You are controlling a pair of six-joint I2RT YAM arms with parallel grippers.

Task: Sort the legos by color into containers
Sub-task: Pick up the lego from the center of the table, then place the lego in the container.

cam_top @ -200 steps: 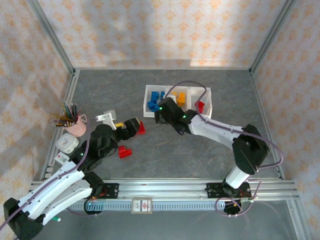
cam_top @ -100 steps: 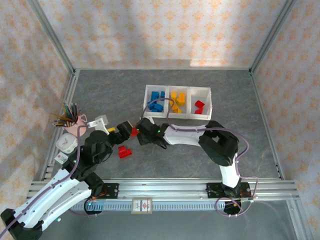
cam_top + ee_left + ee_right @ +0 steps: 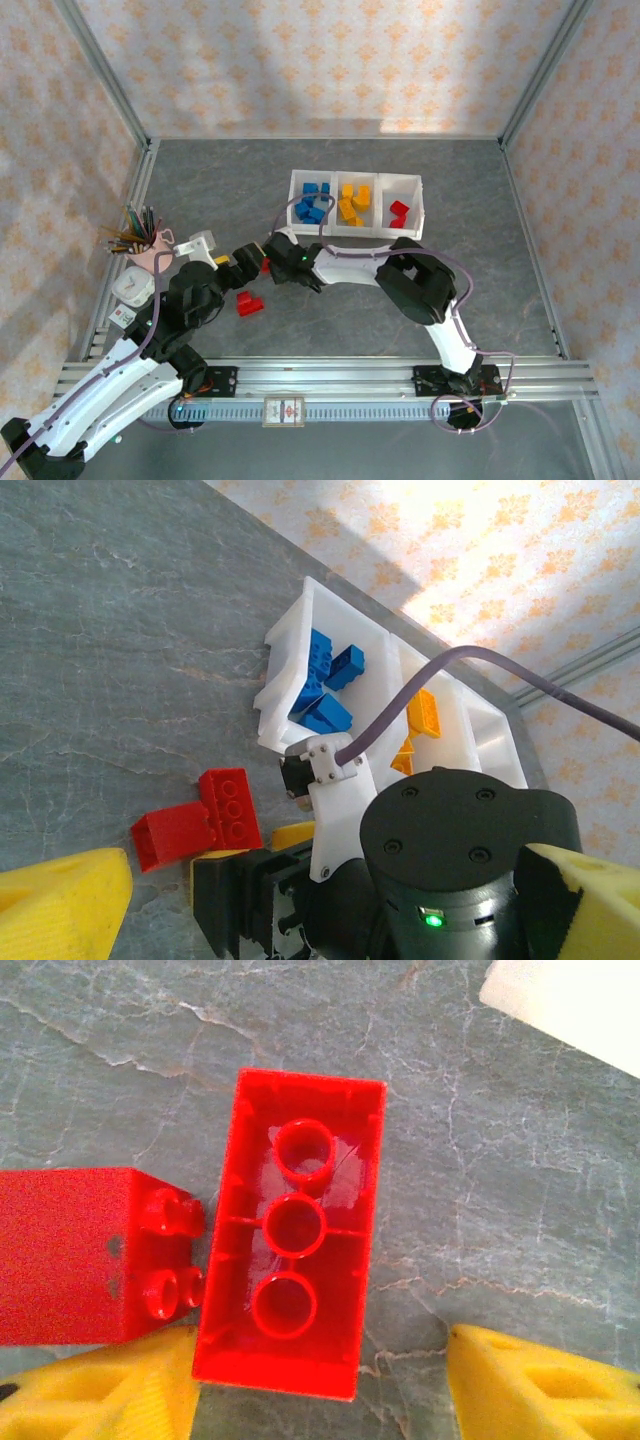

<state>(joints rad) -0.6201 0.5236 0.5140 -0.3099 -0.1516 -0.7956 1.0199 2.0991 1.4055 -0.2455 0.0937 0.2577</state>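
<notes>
Two red legos lie side by side on the grey table: one turned hollow side up (image 3: pixel 290 1280), one on its side (image 3: pixel 90 1255). My right gripper (image 3: pixel 320 1400) is open around the hollow one, its left yellow fingertip (image 3: pixel 100 1390) at the brick's corner and a gap at the right one. From above, this gripper (image 3: pixel 273 263) meets my left gripper (image 3: pixel 240 266) over those bricks (image 3: pixel 264 265). The left gripper (image 3: pixel 320 920) is open, with the right wrist between its fingers. The containers (image 3: pixel 292 205) hold blue (image 3: pixel 312 202), yellow (image 3: pixel 352 203) and red legos (image 3: pixel 399 212). Another red lego (image 3: pixel 247 303) lies nearer.
A pink cup of coloured pencils (image 3: pixel 148 250) and a small white box (image 3: pixel 131 288) stand at the table's left edge. The enclosure's metal frame runs along the left and right sides. The right arm's purple cable (image 3: pixel 470 670) arches over the bins.
The right arm has swung from the containers left and down to the red bricks. The left gripper has drawn back left. The right jaws have narrowed a little.
</notes>
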